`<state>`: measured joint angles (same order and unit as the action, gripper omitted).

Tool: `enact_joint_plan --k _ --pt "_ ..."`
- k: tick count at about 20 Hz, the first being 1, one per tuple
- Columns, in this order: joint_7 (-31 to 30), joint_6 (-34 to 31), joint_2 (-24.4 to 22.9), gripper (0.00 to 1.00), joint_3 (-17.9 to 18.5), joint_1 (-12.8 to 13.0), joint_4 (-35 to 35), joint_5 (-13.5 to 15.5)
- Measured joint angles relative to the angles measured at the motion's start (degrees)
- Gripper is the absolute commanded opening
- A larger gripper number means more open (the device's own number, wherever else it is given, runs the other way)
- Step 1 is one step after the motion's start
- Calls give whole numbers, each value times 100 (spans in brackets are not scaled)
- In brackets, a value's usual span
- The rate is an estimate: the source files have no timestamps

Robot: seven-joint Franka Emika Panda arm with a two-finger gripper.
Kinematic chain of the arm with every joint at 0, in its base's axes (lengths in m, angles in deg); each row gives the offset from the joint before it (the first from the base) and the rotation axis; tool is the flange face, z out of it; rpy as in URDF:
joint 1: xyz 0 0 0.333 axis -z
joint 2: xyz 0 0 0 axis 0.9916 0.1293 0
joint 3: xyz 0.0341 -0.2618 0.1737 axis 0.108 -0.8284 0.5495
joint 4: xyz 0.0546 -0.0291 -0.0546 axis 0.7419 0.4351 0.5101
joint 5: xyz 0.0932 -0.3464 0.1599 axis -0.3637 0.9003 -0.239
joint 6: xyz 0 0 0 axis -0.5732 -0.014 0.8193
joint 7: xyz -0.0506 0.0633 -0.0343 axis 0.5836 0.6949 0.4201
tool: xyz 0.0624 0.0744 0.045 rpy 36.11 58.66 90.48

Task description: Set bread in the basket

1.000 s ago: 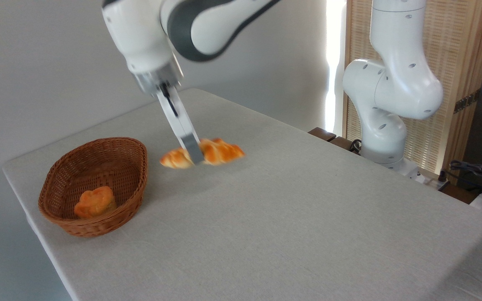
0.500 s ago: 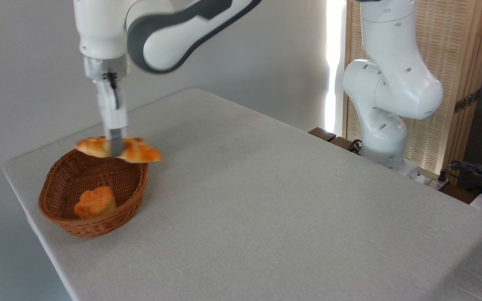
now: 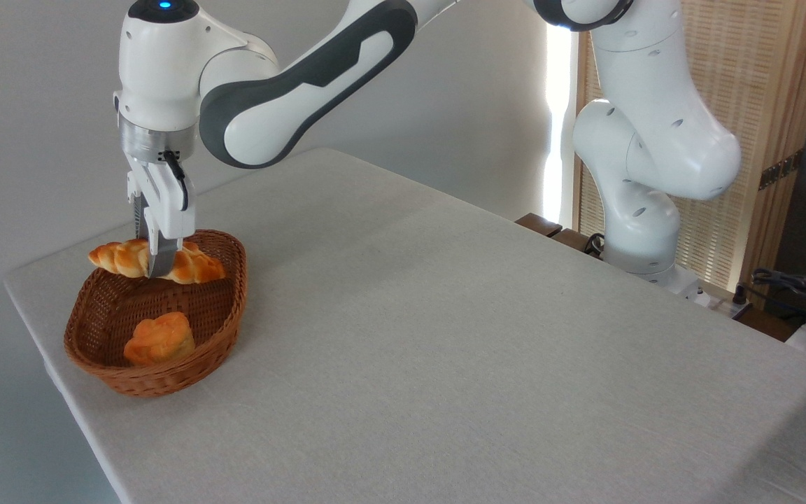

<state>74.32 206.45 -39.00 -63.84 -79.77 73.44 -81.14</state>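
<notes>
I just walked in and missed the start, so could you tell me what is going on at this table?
The robot arm's gripper is opening around a long braided bread that is level over the back part of the brown wicker basket, which sits near the table's left end. The loaf's left tip sticks out past the rim. A small rounded orange roll already lies inside the basket. The bread is just being released.
</notes>
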Motion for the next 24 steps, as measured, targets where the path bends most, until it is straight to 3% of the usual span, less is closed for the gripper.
enact_joint_plan --k 18,22,24 --pt "0 -67 70 100 -108 -1 36 -163" --pt "0 -1010 -198 100 -16 -40 -123 -190" --pt "53 -1689 -563 100 230 -57 -198 -206"
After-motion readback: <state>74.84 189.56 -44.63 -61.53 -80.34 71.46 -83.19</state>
